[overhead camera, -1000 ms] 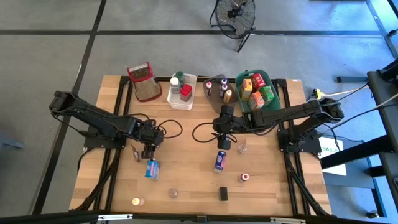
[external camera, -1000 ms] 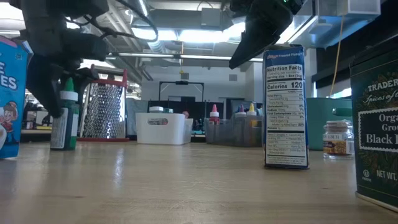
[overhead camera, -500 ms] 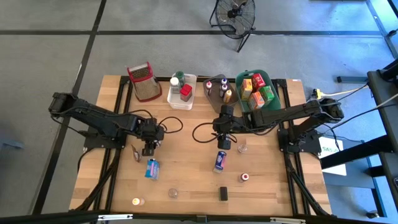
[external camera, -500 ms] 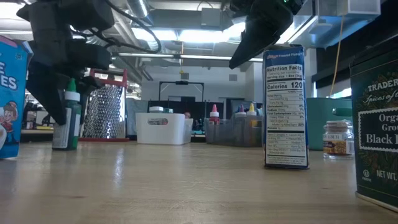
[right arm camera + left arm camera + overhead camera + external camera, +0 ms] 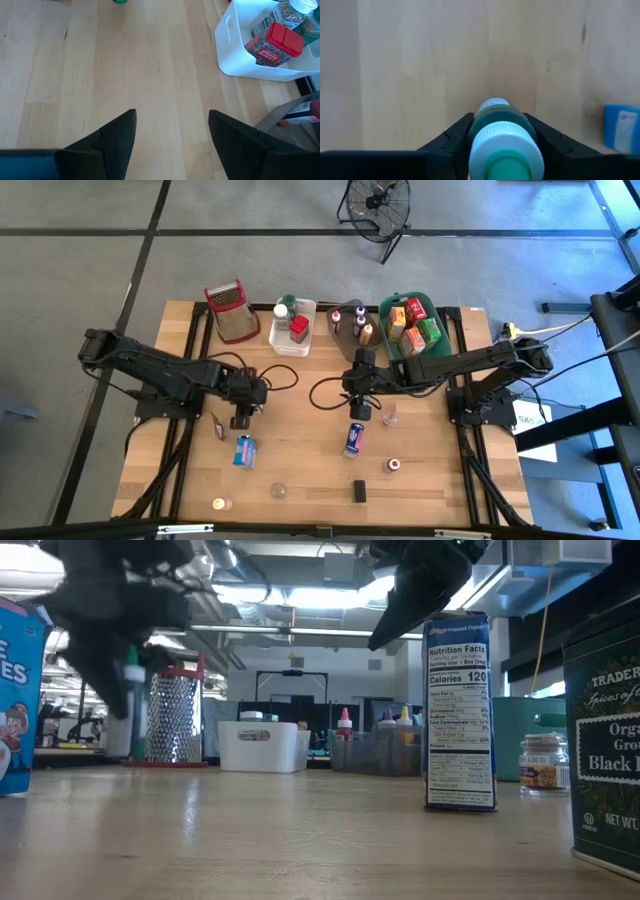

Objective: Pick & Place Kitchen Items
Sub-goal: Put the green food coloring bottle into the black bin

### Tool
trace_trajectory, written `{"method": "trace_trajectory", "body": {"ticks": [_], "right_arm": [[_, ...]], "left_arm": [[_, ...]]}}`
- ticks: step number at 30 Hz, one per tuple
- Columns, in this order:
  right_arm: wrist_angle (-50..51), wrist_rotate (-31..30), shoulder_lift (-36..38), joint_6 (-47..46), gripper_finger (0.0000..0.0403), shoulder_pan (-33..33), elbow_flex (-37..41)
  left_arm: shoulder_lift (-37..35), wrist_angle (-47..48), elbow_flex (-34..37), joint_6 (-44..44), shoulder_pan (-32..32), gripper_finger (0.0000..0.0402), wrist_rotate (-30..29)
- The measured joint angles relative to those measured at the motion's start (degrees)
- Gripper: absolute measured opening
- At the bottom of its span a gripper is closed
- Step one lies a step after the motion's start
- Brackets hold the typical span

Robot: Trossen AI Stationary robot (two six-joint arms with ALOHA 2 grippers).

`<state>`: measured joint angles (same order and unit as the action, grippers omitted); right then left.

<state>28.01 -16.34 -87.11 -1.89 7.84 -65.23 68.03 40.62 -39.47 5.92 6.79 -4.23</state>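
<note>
Your left end effector (image 5: pixel 502 145) is clenching a green bottle with a white cap (image 5: pixel 503 145), fingers (image 5: pixel 451 142) pressing both its sides, over the tabletop (image 5: pixel 300 430) left of centre. In the low view the bottle is sitting clear of the wood. Your right end effector (image 5: pixel 172 135) is hovering released near the blue box (image 5: pixel 354 438) at mid-table, holding nothing.

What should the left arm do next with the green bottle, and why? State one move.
Probably lift and carry it toward the white bin. The left gripper has its fingers against both sides of the green bottle, which looks gripped; the right gripper waits open.
</note>
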Motion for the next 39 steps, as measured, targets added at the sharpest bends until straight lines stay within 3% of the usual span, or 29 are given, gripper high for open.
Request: {"method": "trace_trajectory", "body": {"ticks": [5,10,20,25,31,39], "right_arm": [[-0.68,0.0,0.0,3.14,0.025,0.0,0.0],[-4.55,-0.06,0.0,6.45,0.025,0.75,0.0],[-12.8,-0.54,0.02,17.02,0.025,4.64,0.02],[-14.99,-5.6,0.02,20.96,0.025,6.9,0.02],[-15.02,-12.28,0.02,22.95,0.025,8.84,0.02],[-15.16,-32.64,0.02,21.6,0.025,12.53,0.02]], "left_arm": [[0.0,7.08,-7.06,-3.26,-0.83,0.0149,-0.92],[0.0,11.82,-15.09,-8.65,-4.66,0.0143,-5.98],[3.59,8.16,-24.29,-22.05,-25.71,0.0144,-3.78],[12.71,4.48,-24.41,-25.86,-32.75,0.0145,-0.94],[18.39,4.42,-27.44,-27.3,-34.41,0.0145,-0.65],[20.65,4.7,-40.73,-29.66,-30.74,0.0145,-0.68]]}}
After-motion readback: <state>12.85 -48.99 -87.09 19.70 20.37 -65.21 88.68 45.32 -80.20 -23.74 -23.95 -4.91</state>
